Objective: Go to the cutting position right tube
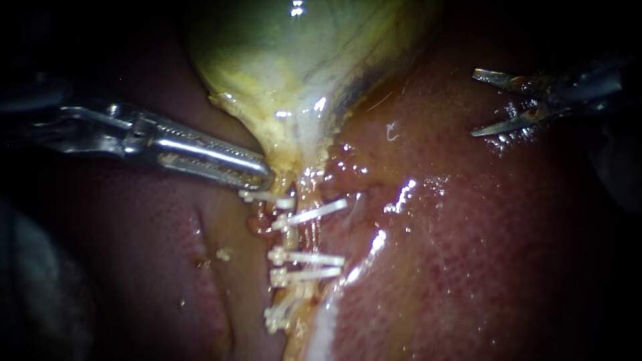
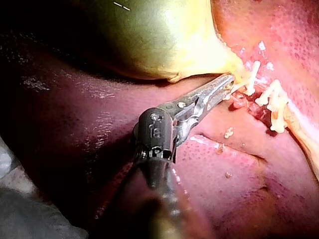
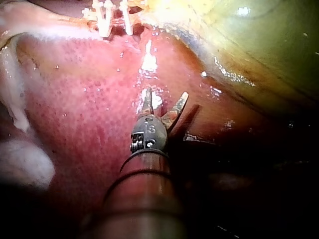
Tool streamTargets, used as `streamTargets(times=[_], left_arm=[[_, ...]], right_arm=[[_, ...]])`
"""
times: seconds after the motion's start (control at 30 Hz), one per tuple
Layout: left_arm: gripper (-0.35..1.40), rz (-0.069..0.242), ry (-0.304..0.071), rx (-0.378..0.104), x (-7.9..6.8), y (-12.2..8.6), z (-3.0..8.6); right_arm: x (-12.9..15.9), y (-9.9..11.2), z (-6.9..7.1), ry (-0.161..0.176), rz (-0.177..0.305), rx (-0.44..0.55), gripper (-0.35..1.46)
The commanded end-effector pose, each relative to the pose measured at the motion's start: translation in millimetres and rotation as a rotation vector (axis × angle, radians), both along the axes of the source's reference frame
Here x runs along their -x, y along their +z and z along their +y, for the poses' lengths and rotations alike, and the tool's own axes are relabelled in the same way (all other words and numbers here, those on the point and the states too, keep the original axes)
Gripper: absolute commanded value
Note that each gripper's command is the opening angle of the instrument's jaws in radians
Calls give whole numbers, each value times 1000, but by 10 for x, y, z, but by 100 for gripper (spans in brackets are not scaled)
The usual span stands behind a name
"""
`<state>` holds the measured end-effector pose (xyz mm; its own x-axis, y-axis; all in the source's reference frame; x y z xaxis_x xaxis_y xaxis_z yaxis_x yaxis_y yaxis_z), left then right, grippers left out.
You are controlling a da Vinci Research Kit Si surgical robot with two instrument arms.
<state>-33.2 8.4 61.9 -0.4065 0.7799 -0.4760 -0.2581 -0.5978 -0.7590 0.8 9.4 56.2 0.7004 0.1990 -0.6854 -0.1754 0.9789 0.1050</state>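
The green-yellow gallbladder narrows to a neck at mid view. My left instrument comes in from the left, its jaws shut on the edge of that neck; the left wrist view shows the tip pressed into the yellow tissue. Below the neck run pale tubes crossed by several white clips. The right tube shows bare between its upper clip and a lower pair. My right instrument hangs at the upper right, blades open, well away from the tubes; in its wrist view the blades gape above the liver.
Wet red liver fills the view on both sides of the tubes. The clips lie far ahead of the right instrument, with the gallbladder beside them. A grey cloth lies beside the left shaft.
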Motion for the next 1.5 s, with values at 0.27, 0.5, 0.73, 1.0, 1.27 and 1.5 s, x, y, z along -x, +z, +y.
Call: streamTargets(times=[0.27,0.5,0.73,1.0,1.27,1.5], left_arm=[[-35,3,-14,0,-30,-25,19],[-35,24,-55,4,-73,-60,45],[-35,24,-69,1,-75,-70,46],[-35,25,-71,1,-73,-72,44],[-35,23,-72,1,-73,-73,44],[-35,23,-72,1,-73,-73,44]], right_arm=[[0,0,0,0,0,0,143],[0,0,0,0,0,0,143],[-3,-1,-4,-10,14,-9,143],[-36,-11,-33,48,97,-165,143],[-88,-8,-77,40,174,-294,140],[-124,10,-104,22,209,-378,140]])
